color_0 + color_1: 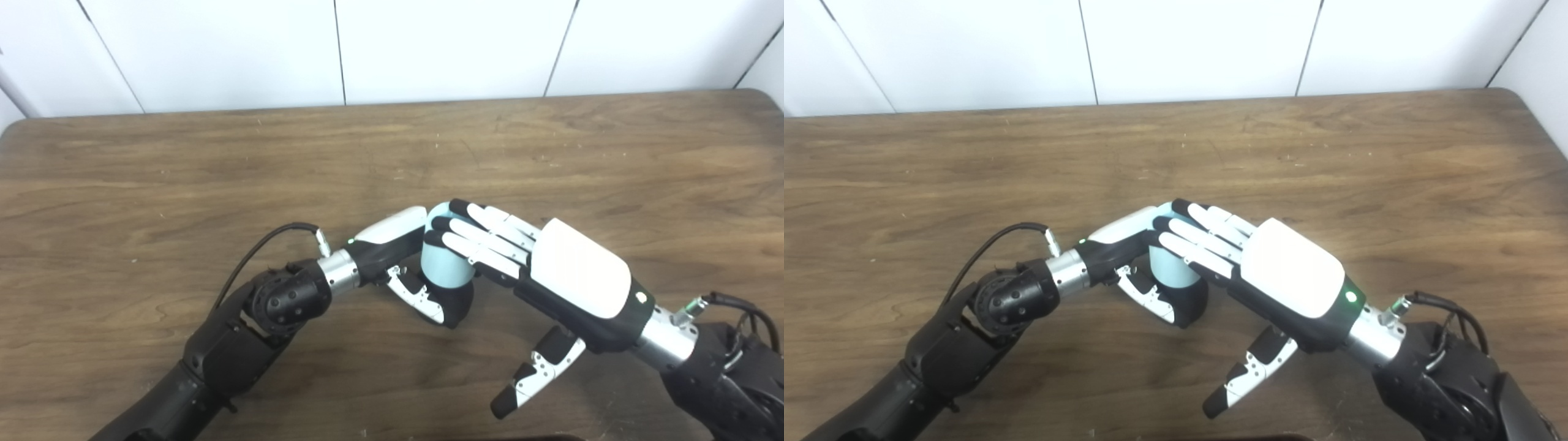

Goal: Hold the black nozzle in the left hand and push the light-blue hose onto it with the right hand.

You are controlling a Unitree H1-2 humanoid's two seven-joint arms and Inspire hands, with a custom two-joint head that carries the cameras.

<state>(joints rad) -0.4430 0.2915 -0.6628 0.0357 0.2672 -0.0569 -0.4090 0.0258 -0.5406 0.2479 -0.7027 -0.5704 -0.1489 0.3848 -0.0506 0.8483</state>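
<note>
A short light-blue hose [444, 266] stands upright on the black nozzle [460, 304], near the middle of the wooden table [392, 153]. My left hand [392, 236] is wrapped around the pair from the left, its thumb crossing the front low down at the nozzle. My right hand [551, 263] comes in from the right with its fingers [474, 236] stretched flat over the hose's top and upper side. Its thumb [539, 370] hangs free below, away from the hose. The hose's top end and most of the nozzle are hidden by the hands.
Bare wooden tabletop surrounds the hands, with a white panelled wall [392, 49] behind the far edge. A black cable [263, 245] loops off the left wrist.
</note>
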